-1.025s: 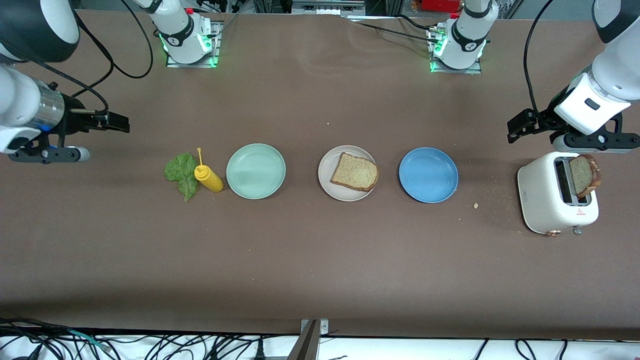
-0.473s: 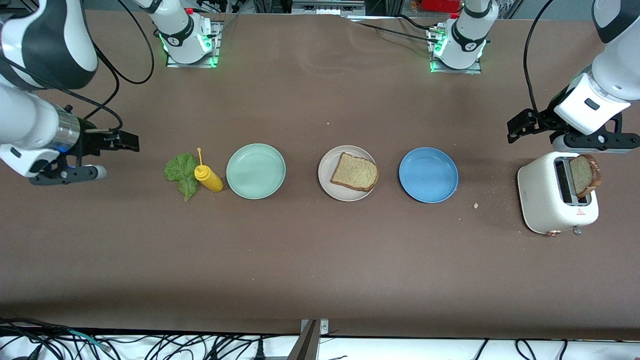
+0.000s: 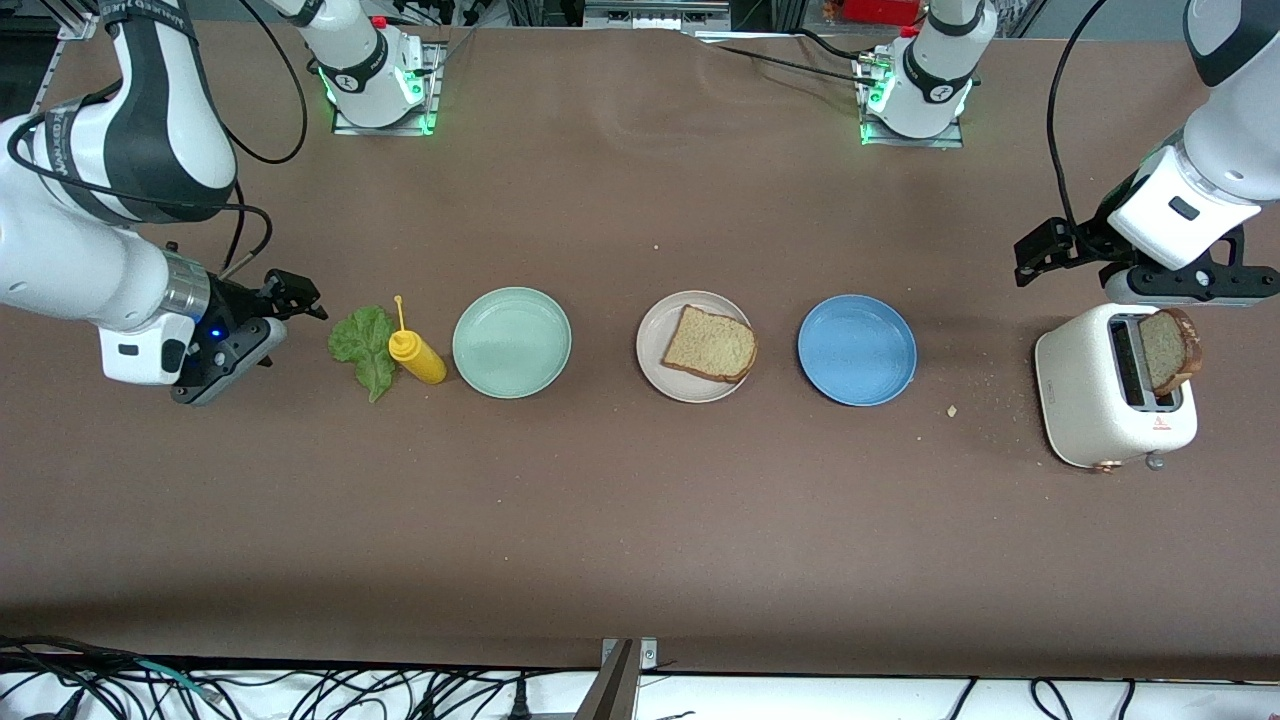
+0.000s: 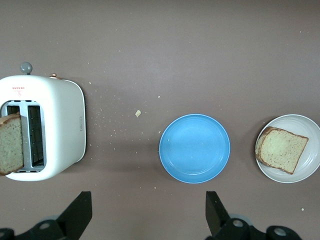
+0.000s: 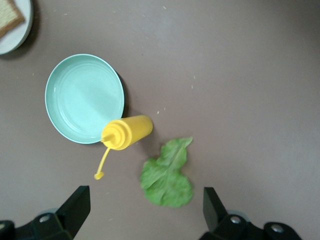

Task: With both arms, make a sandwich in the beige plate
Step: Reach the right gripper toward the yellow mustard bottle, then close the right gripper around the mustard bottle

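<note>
Now the lettuce leaf (image 3: pixel 365 348) is being lined up just ahead of the right gripper (image 3: pixel 290 297), jaws wide and empty; a low pinch seems needed next. One bread slice (image 3: pixel 710 344) is lying on the beige plate (image 3: pixel 652 365), well apart. Over the toaster (image 3: pixel 1085 400), the left gripper (image 3: pixel 1045 250) is waiting, also wide.

The right arm (image 3: pixel 110 200) comes down the left edge of the front view from its base at the upper left, elbow bent, forearm slanting toward the middle left of the frame. Its right gripper (image 3: pixel 295 300) hangs low at the middle left with its fingers spread wide, holding nothing. The left arm (image 3: pixel 1200 150) waits at the right edge of the frame, wrist bent inward. Its left gripper (image 3: pixel 1040 250) hangs in the upper right, fingers wide apart and empty.
</note>
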Robot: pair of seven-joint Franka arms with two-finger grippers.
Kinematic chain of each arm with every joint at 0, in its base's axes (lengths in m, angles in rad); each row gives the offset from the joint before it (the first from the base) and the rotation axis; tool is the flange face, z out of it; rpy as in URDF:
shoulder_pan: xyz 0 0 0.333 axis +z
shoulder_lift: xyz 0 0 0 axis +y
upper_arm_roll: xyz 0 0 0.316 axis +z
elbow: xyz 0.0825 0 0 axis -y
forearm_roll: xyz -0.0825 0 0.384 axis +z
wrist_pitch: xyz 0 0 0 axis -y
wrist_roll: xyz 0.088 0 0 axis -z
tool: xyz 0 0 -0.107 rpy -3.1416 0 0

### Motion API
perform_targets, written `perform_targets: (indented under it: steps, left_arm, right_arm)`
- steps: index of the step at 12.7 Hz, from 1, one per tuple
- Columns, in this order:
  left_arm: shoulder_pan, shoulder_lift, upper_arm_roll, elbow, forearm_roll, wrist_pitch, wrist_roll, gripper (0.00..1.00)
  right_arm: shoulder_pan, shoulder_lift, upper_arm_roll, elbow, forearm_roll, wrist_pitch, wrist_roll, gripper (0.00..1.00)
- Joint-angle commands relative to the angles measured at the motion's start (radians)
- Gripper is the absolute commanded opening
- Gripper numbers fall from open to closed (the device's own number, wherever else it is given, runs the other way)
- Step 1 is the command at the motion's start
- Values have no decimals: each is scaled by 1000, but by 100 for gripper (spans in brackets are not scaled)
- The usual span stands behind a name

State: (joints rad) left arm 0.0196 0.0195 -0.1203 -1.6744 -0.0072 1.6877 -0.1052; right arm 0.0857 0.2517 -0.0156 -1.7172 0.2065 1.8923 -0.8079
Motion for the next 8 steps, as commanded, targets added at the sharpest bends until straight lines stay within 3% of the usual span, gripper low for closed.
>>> perform_targets:
  steps: [1,4,8]
  left_arm:
    - [-12,-12,10,-7,23,-5,18,100]
    - [-12,-12,10,-8,23,-5,18,100]
    - [-12,-12,10,-8,23,-5,18,100]
  right_arm:
    - [-47,-3,0,-80,127,94,-280,100]
    - [-67,64,-33,-105,295,108,-562,100]
    - [-87,115,-52,-104,300,94,-751,100]
